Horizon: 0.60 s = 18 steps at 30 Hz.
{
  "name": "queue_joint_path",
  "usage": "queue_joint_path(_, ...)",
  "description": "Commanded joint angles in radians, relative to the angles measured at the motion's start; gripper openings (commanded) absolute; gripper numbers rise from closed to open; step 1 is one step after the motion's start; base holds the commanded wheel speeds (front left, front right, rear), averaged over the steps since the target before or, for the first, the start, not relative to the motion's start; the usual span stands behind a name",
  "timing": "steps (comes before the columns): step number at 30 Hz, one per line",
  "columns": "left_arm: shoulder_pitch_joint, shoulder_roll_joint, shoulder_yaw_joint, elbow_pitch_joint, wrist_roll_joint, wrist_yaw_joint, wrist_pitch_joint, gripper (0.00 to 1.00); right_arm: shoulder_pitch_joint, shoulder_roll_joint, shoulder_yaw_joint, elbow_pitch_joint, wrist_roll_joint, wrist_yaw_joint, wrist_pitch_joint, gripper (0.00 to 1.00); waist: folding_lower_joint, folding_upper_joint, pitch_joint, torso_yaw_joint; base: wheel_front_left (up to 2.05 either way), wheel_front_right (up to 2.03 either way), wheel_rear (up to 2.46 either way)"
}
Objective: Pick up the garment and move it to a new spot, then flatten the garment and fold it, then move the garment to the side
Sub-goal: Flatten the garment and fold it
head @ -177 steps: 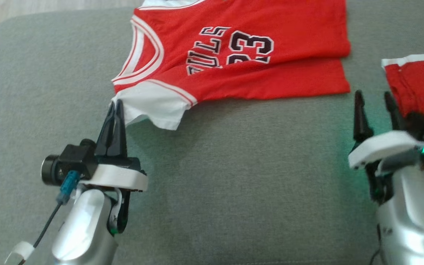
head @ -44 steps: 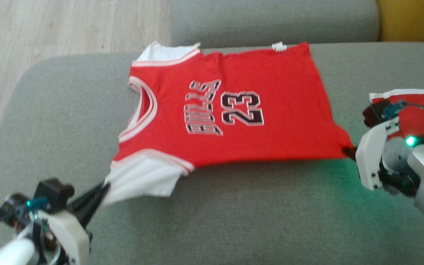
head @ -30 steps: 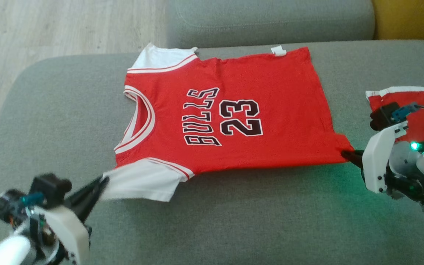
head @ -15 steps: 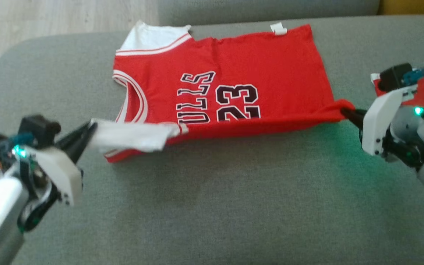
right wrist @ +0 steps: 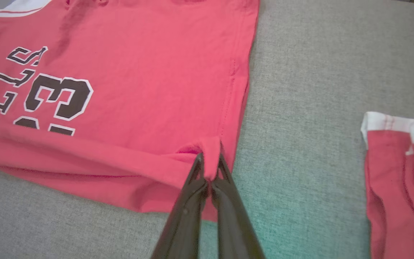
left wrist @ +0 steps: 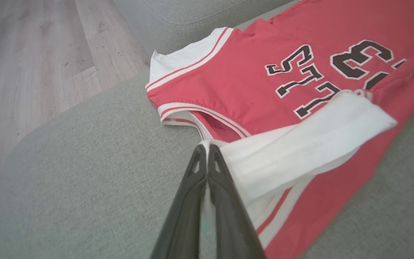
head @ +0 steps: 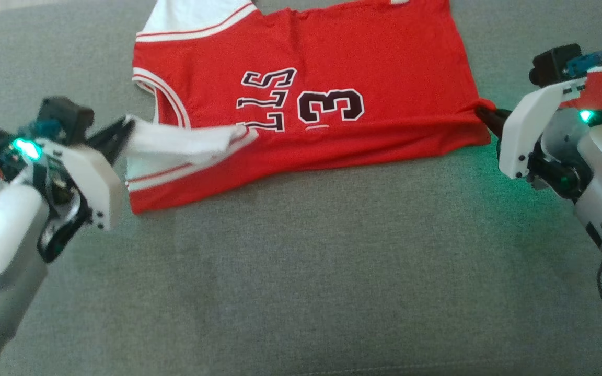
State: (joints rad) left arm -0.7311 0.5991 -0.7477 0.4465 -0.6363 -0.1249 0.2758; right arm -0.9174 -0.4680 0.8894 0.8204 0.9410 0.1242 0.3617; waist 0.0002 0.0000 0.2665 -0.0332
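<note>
Grey cushion [head: 301, 271]: two red garments counted; jersey [head: 374, 57] sleeve clamped by left gripper [head: 129, 125], hem clamped by right gripper [head: 481, 110]; second garment [right wrist: 397, 180] laid apart, beside right jaws.

Soft, even daylight fills all three views, with no hard glare. Below the right gripper [head: 481, 110], a green cast from the arm's lamp [head: 586, 116] tints the grey cushion [head: 301, 271]. The right wrist view shows it as a teal patch just right of the fingers [right wrist: 230, 216]. A faint shadow lies under the garment [head: 343, 47] along the edge nearest the fingers. The head view is grainy and slightly soft. Both wrist views look washed out, the red paling to pink, perhaps from exposure. Focus falls off toward the base of the left fingers [left wrist: 225, 216], and the floor [left wrist: 31, 54] beyond their tips is pale and low in contrast.
</note>
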Motion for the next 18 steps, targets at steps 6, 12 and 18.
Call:
queue_joint_path(6,-0.160,0.002,0.016,0.100,0.020,-0.005,-0.053,0.00,-0.059,0.023,0.018,0.010,-0.005,0.007,-0.025,0.00,-0.0002,0.0000,0.032,-0.008,0.00,0.00,0.00)
queue_joint_path(12,-0.243,-0.057,0.003,0.215,0.045,0.003,-0.136,1.00,-0.108,0.045,0.010,0.075,-0.027,0.007,-0.113,1.00,-0.0002,0.0000,0.051,-0.007,0.00,0.00,0.00)
queue_joint_path(18,-0.280,-0.116,0.031,0.304,0.066,0.073,-0.293,1.00,-0.131,0.089,-0.028,0.126,-0.040,0.007,-0.289,1.00,-0.0002,0.0000,0.049,-0.002,0.00,0.00,0.00)
